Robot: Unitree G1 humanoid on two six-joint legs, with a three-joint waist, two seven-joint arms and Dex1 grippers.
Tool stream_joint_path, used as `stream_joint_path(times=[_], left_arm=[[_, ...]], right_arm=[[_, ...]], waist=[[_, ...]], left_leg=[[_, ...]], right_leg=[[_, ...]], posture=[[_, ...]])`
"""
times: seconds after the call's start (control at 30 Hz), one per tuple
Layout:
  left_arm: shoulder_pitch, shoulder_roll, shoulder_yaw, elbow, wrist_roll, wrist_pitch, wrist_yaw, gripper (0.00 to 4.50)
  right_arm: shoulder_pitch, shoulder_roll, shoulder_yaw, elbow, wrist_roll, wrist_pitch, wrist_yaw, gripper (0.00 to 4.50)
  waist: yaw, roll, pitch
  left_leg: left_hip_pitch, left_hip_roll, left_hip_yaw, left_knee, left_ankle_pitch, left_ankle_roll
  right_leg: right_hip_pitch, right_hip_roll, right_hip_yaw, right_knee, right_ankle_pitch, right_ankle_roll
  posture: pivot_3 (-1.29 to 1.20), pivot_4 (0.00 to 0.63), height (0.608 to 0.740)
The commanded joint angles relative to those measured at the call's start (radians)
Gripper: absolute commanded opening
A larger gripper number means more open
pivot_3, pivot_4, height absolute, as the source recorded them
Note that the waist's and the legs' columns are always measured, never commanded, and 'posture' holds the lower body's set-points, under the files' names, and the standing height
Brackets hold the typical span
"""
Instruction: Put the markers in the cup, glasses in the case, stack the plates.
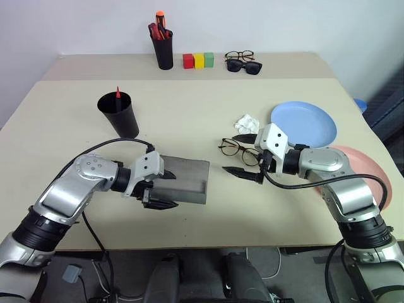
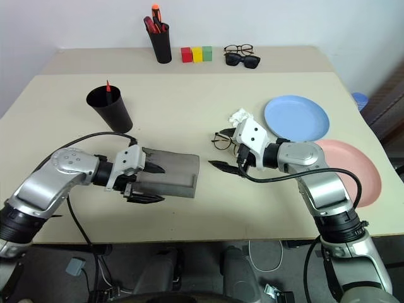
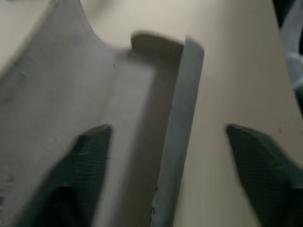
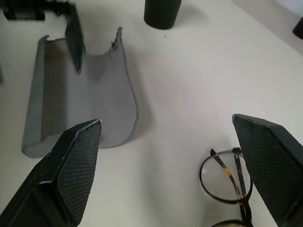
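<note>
The glasses point(image 1: 238, 148) lie mid-counter, right of the open case point(image 1: 183, 179). Left gripper point(image 1: 159, 188) straddles the case's edge, jaws spread; right gripper point(image 1: 245, 155) hovers spread. Next: pinch the frame.

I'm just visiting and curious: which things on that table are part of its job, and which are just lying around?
Job: cup, red marker, glasses, open grey case, blue plate, pink plate.
Lying about: pen holder, coloured blocks, spare glasses, sunglasses, crumpled tissue.
</note>
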Motion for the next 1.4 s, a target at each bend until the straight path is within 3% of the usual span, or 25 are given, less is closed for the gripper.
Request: stream_joint_path(times=[0.03, 0.13, 0.17, 0.33, 0.5, 0.9, 1.0, 1.17, 1.27, 1.4], left_arm=[[-0.022, -0.013, -0.019, 0.029, 0.055, -0.036, -0.025, 1.69], [-0.026, -0.038, 0.001, 0.052, 0.055, -0.035, -0.028, 0.18], [-0.025, -0.041, 0.006, 0.054, 0.055, -0.036, -0.031, 0.08], [-0.010, -0.057, 0.039, 0.078, 0.078, -0.119, -0.016, 0.08], [-0.092, -0.090, 0.032, 0.244, 0.153, -0.257, -0.011, 0.08], [-0.281, -0.209, -0.033, 0.462, 0.197, -0.246, -0.154, 0.08], [-0.296, -0.220, -0.033, 0.483, 0.224, -0.237, -0.143, 0.94], [-0.298, -0.271, 0.062, 0.434, 0.133, -0.163, -0.112, 3.31], [-0.282, -0.291, 0.164, 0.364, 0.054, -0.124, -0.060, 3.31], [-0.195, -0.244, 0.277, 0.255, 0.009, -0.109, 0.001, 3.31]], right_arm=[[0.006, 0.005, -0.025, -0.053, 0.016, 0.003, -0.022, 4.50], [0.014, 0.004, -0.027, -0.061, 0.019, 0.004, -0.030, 4.50], [0.016, 0.003, -0.027, -0.062, 0.019, 0.003, -0.032, 4.50], [0.012, 0.004, -0.023, -0.050, 0.018, -0.005, -0.035, 4.50], [-0.011, 0.014, -0.007, -0.012, 0.007, -0.027, -0.029, 4.50], [-0.011, 0.031, -0.003, 0.025, -0.038, -0.063, -0.055, 4.50], [0.003, 0.031, -0.010, 0.010, -0.035, -0.055, -0.067, 4.50], [0.005, 0.017, -0.013, 0.002, -0.048, -0.030, -0.091, 4.50], [-0.021, 0.000, -0.004, 0.019, -0.076, 0.006, -0.110, 4.50], [-0.078, -0.002, 0.018, 0.065, -0.129, 0.084, -0.155, 4.50]], waist=[[0.000, 0.000, 0.000], [0.001, 0.000, 0.000], [0.001, 0.000, 0.000], [0.000, 0.000, 0.000], [0.003, 0.000, 0.000], [-0.002, 0.000, 0.000], [0.000, 0.000, 0.000], [0.000, 0.000, 0.000], [0.000, 0.000, 0.000], [-0.014, 0.001, 0.000]], left_leg=[[0.000, 0.000, 0.000, 0.000, 0.000, 0.000], [0.000, 0.000, 0.000, 0.000, 0.000, 0.000], [0.000, 0.000, 0.000, 0.000, 0.000, 0.000], [0.000, 0.000, 0.000, 0.000, 0.000, 0.000], [0.000, 0.000, 0.000, 0.001, 0.000, 0.000], [-0.001, 0.000, 0.000, 0.003, 0.000, 0.001], [-0.001, 0.000, 0.000, 0.004, 0.000, 0.001], [-0.001, 0.000, -0.001, 0.005, -0.001, 0.001], [-0.002, 0.000, -0.002, 0.006, -0.001, 0.002], [-0.001, 0.001, -0.003, 0.007, -0.001, 0.002]], right_leg=[[0.000, 0.000, 0.000, 0.000, 0.000, 0.000], [0.000, 0.000, 0.000, 0.000, 0.000, 0.000], [0.000, 0.000, 0.000, 0.000, 0.000, 0.000], [0.000, 0.000, 0.000, 0.000, 0.000, 0.000], [0.000, 0.000, 0.000, 0.001, 0.000, 0.000], [0.000, 0.000, -0.001, 0.001, 0.000, 0.000], [0.000, 0.000, -0.001, 0.001, 0.000, 0.000], [0.000, 0.000, -0.001, 0.001, 0.000, 0.000], [0.000, 0.000, -0.001, 0.002, 0.000, 0.000], [0.000, 0.000, 0.000, 0.002, 0.000, 0.000]], posture=[[0.00, 0.150, 0.740], [0.00, 0.150, 0.740], [0.00, 0.150, 0.740], [0.00, 0.150, 0.740], [0.00, 0.150, 0.740], [0.00, 0.150, 0.740], [0.00, 0.150, 0.740], [0.00, 0.150, 0.740], [0.00, 0.150, 0.740], [0.00, 0.150, 0.740]])
